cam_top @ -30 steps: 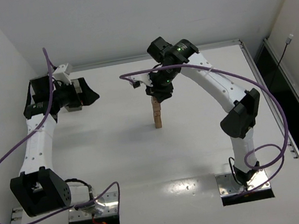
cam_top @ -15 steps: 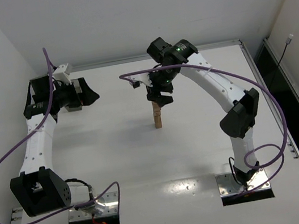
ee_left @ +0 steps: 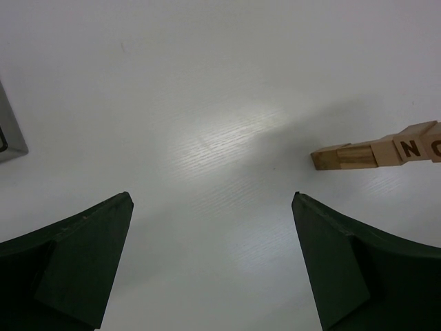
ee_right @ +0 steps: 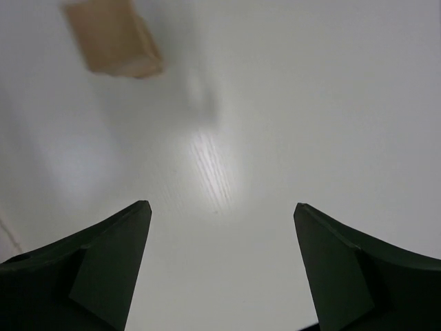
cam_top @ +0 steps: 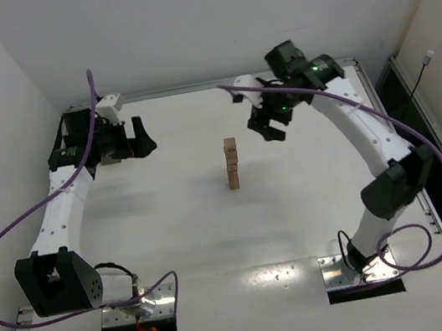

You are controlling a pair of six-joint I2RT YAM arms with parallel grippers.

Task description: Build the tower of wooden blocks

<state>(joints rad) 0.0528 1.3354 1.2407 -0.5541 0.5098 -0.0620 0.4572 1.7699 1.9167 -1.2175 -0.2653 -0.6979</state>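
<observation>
The tower [cam_top: 232,164], a slim column of tan wood blocks, stands alone in the middle of the white table. In the left wrist view the tower [ee_left: 375,153] reaches in from the right edge, one block lettered N. In the right wrist view its top block [ee_right: 114,38] is a blur at the upper left. My right gripper [cam_top: 271,127] hangs open to the right of the tower, apart from it, with nothing between its fingers. My left gripper [cam_top: 141,136] is open and empty at the far left, well away from the column.
A metal rail [cam_top: 191,89] runs along the table's far edge, with walls close on the left and behind. A grey edge [ee_left: 10,127] shows at the left of the left wrist view.
My right gripper has opened, let go of the top block and drawn back to the right. The tower now stands free. The left gripper has shifted slightly to the right.
</observation>
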